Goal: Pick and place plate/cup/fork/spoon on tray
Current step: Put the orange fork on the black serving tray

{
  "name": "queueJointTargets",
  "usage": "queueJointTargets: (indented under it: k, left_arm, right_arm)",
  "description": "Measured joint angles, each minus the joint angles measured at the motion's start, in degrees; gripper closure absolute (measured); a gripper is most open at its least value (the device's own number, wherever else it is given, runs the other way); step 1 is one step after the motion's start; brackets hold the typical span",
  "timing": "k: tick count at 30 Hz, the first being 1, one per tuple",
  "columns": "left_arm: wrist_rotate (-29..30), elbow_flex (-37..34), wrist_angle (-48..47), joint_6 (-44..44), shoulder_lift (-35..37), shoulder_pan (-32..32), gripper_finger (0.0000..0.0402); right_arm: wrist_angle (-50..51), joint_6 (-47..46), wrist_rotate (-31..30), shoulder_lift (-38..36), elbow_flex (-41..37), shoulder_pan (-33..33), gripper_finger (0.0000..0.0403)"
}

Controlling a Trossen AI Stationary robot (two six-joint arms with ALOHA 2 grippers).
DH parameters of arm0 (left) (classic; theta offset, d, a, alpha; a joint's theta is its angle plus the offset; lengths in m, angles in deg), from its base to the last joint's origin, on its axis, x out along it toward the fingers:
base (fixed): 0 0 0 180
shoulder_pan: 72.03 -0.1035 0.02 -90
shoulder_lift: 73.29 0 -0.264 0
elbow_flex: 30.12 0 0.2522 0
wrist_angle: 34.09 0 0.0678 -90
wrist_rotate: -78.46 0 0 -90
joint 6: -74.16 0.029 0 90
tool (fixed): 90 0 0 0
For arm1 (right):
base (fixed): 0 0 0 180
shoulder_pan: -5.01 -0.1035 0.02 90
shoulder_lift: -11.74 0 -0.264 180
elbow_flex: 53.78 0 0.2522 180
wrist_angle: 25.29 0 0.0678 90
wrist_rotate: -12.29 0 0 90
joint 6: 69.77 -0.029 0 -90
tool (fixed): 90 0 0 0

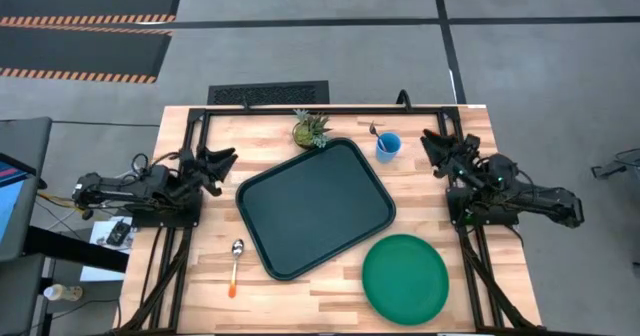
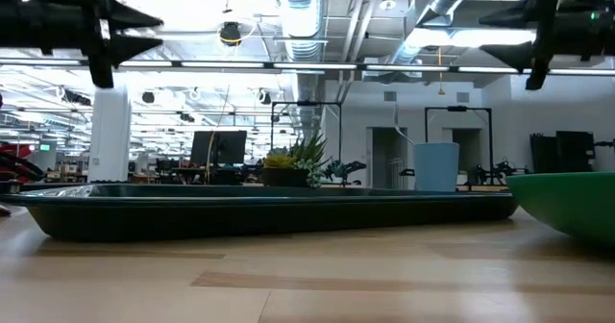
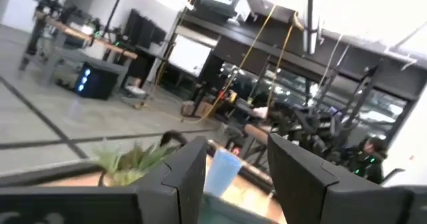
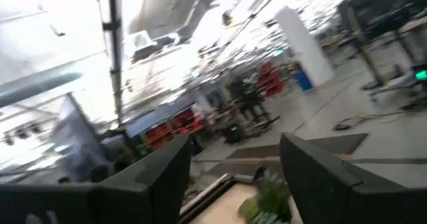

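The dark tray (image 1: 315, 206) lies flat mid-table. The green plate (image 1: 405, 278) lies on the table by the tray's near right corner. The light-blue cup (image 1: 388, 146) stands upright at the tray's far right corner. A thin utensil (image 1: 375, 132), seemingly the fork, stands in the cup and leans on its rim. The spoon (image 1: 236, 261) lies left of the tray, with its bowl toward the far edge. My left gripper (image 1: 228, 161) is open and empty, raised over the table's left edge. My right gripper (image 1: 432, 141) is open and empty, raised at the right edge beside the cup.
A small pineapple-like plant (image 1: 311, 129) stands at the tray's far edge. It also shows in the low view (image 2: 298, 164). A black frame (image 1: 330, 108) runs along the table's far edge. Bare wood lies between the spoon and the plate.
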Motion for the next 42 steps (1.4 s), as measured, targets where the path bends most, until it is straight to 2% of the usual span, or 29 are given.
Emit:
queueJointTargets:
  k: [4,9,12,16,21,27,31,35,42]
  left_arm:
    - [-2.9,2.8,-1.7,0.7,0.0,-0.7,0.0242]
    - [-4.4,5.8,-5.9,0.1,0.0,-1.4,0.0203]
    - [-2.5,6.7,-7.5,0.3,-0.4,-1.8,0.0178]
    - [1.9,6.7,-8.3,1.4,-0.5,-2.3,0.0154]
    - [2.8,6.7,-9.4,1.5,-0.5,-2.8,0.0148]
    - [2.2,6.7,-12.0,0.6,-0.5,-2.8,0.0148]
    - [2.2,6.8,-12.9,0.3,-0.5,-2.8,0.0148]
    - [2.3,6.8,-13.4,0.5,-0.5,-2.8,0.0148]
    - [2.3,6.8,-13.4,0.5,-0.5,-2.8,0.0148]
  right_arm:
    - [11.0,2.5,-4.1,7.6,8.5,1.2,0.0148]
    - [19.9,5.8,-6.9,25.0,19.7,3.8,0.0148]
    - [24.4,9.3,-7.0,35.9,26.1,6.1,0.0148]
    - [31.2,14.6,-3.2,50.2,34.6,8.4,0.0148]
    - [34.8,25.8,2.9,62.4,42.2,11.2,0.0148]
    - [38.0,37.4,14.8,66.6,48.8,17.6,0.0148]
    - [42.8,52.7,15.2,66.6,51.8,19.4,0.0148]
    - [43.3,66.1,15.2,67.6,54.0,18.5,0.0148]
    - [51.6,70.4,12.6,73.1,59.9,16.8,0.0148]
